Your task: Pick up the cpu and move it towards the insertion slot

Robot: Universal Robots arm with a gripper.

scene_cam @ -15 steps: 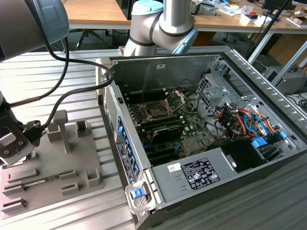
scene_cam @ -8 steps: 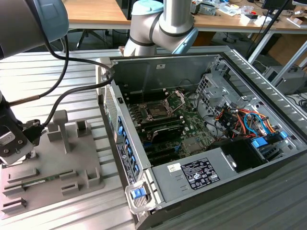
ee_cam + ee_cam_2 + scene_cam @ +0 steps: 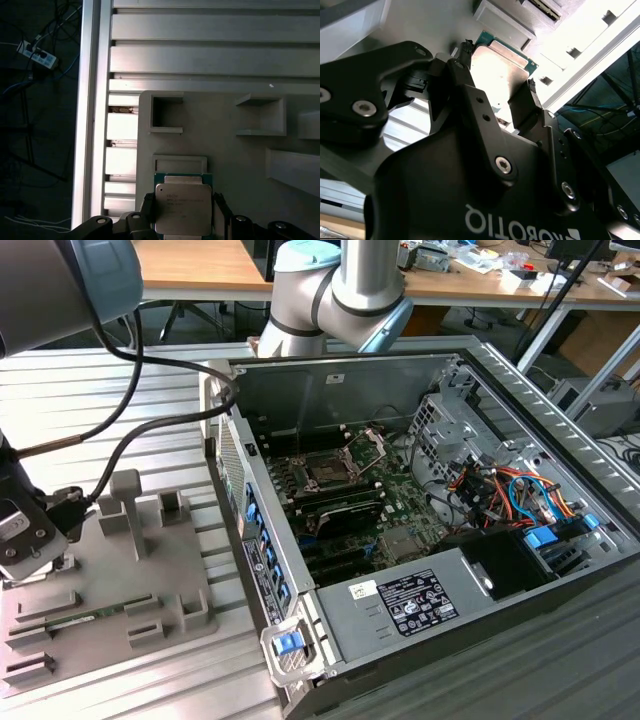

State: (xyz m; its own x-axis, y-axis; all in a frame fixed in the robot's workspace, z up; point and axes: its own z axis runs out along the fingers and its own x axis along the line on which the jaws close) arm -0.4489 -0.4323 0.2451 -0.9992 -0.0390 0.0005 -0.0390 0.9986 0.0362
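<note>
The cpu point(image 3: 182, 216), a flat square chip with a silvery top and a green rim, sits between the two black fingertips of my gripper point(image 3: 183, 199). The fingers point(image 3: 465, 65) press against its opposite edges, so the gripper is shut on it. It is just over the grey plastic tray point(image 3: 235, 165), beside a small rectangular pocket. In the exterior view the gripper point(image 3: 30, 545) is at the far left, over the tray point(image 3: 110, 590). The insertion slot point(image 3: 330, 472) lies inside the opened computer case, well to the exterior view's right, with its metal frame raised.
The case's near side wall point(image 3: 260, 550) stands between tray and motherboard. The tray carries upright grey posts point(image 3: 125, 505) and a thin green memory stick point(image 3: 60, 625). Black cables point(image 3: 150, 430) hang from the arm. Drive cages and coloured wires point(image 3: 500, 490) fill the case's right side.
</note>
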